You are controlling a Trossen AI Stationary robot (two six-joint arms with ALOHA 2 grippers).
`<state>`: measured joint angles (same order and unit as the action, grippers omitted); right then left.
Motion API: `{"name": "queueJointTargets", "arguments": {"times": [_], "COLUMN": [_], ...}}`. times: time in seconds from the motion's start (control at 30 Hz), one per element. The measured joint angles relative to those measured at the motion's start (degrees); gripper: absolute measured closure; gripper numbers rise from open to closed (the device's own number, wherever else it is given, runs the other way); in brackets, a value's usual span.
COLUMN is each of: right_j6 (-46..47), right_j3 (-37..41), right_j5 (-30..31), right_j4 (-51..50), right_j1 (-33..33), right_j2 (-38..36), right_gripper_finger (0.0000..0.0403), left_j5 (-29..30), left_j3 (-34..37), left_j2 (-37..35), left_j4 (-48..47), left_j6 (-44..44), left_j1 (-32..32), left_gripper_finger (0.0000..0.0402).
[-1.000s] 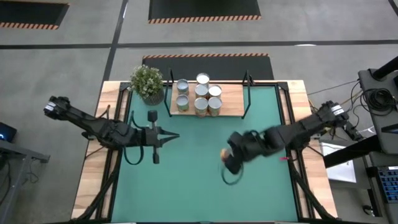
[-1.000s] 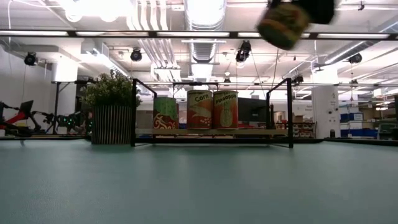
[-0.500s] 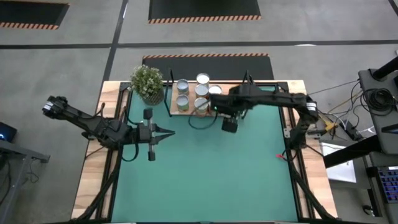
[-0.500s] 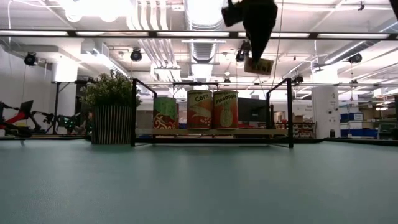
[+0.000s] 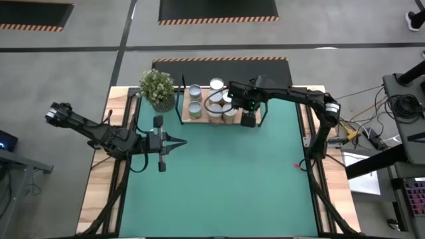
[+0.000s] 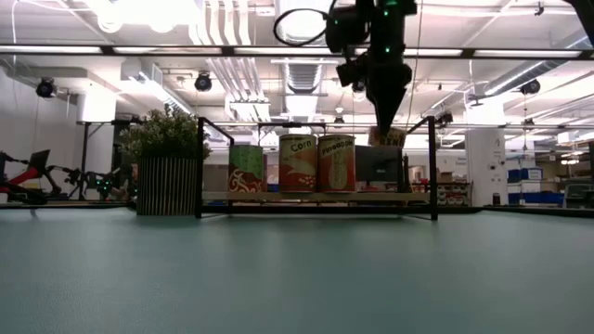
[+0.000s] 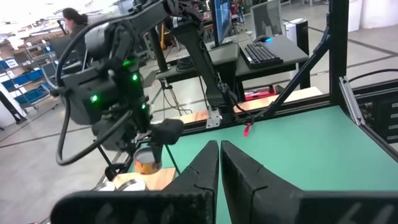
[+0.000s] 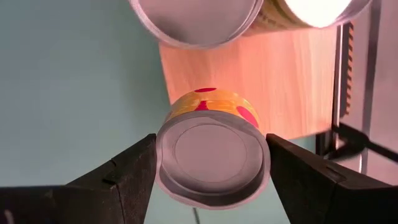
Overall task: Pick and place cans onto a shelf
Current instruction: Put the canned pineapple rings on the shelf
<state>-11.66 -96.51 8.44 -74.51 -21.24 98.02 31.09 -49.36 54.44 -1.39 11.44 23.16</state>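
Observation:
My right gripper (image 6: 385, 125) is over the right end of the shelf (image 6: 316, 197), shut on a can with a yellow label with red spots and a silver top (image 8: 211, 152). Several other cans (image 5: 214, 101) stand upright on the wooden shelf board; three show in the low view (image 6: 299, 164). My left gripper (image 5: 179, 141) hovers shut and empty over the green mat, left of centre; its own view (image 7: 219, 163) shows the fingers closed together. My right gripper pinches the can between its two fingers, on opposite sides of the wall just under the top rim (image 8: 163, 155). The fingers (image 8: 124, 177) come from above, pointing down. The can (image 6: 387, 137) hangs upright below them, clear of the shelf board.
A potted plant (image 5: 157, 88) stands left of the shelf. Black frame posts (image 6: 432, 167) rise at the shelf's ends, one close to the right of the held can. Bare board (image 8: 280, 81) lies beside and beyond the held can. The green mat (image 5: 219, 179) covers the table.
My right gripper has carried the can from the middle of the mat toward the far edge, over the right end of the shelf, and has come lower. The can, tilted a second ago, now hangs upright.

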Motion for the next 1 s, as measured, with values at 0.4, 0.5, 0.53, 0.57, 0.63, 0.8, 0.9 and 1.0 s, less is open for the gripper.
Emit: {"name": "queueJointTargets", "arguments": {"times": [0.4, 0.5, 0.53, 0.57, 0.63, 0.8, 0.9, 1.0], "right_j6": [-5.3, -6.2, -6.4, -6.5, -7.0, -7.7, -8.4, -8.7], "right_j3": [8.4, 9.9, 10.4, 10.9, 11.7, 14.3, 15.4, 16.1], "right_j5": [-1.4, -1.4, -1.4, -1.4, -1.4, -0.9, -0.9, -0.8], "right_j4": [8.4, 10.1, 10.8, 10.9, 11.2, 13.5, 16.1, 17.9], "right_j1": [-1.6, -1.8, -1.8, -2.0, -2.2, -2.6, -2.7, -2.7], "right_j2": [0.0, 0.0, 0.0, 0.0, 0.0, 0.0, 0.0, 0.0], "right_gripper_finger": [0.014, 0.014, 0.014, 0.014, 0.014, 0.014, 0.014, 0.0136], "left_j5": [0.0, 0.0, 0.0, 0.0, 0.0, 0.0, 0.0, 0.0], "left_j3": [0.0, 0.0, 0.0, 0.0, 0.0, 0.0, 0.0, 0.0], "left_j2": [0.0, 0.0, 0.1, 0.1, 0.1, 0.1, 0.1, 0.1], "left_j4": [0.0, 0.0, 0.1, 0.0, 0.0, 0.1, 0.1, 0.1], "left_j6": [0.1, 0.1, 0.1, 0.1, 0.1, 0.1, 0.1, 0.1], "left_j1": [0.0, 0.0, 0.0, 0.0, 0.0, 0.0, 0.0, 0.0], "left_gripper_finger": [0.0402, 0.0402, 0.0402, 0.0402, 0.0402, 0.0402, 0.0402, 0.0402]}}
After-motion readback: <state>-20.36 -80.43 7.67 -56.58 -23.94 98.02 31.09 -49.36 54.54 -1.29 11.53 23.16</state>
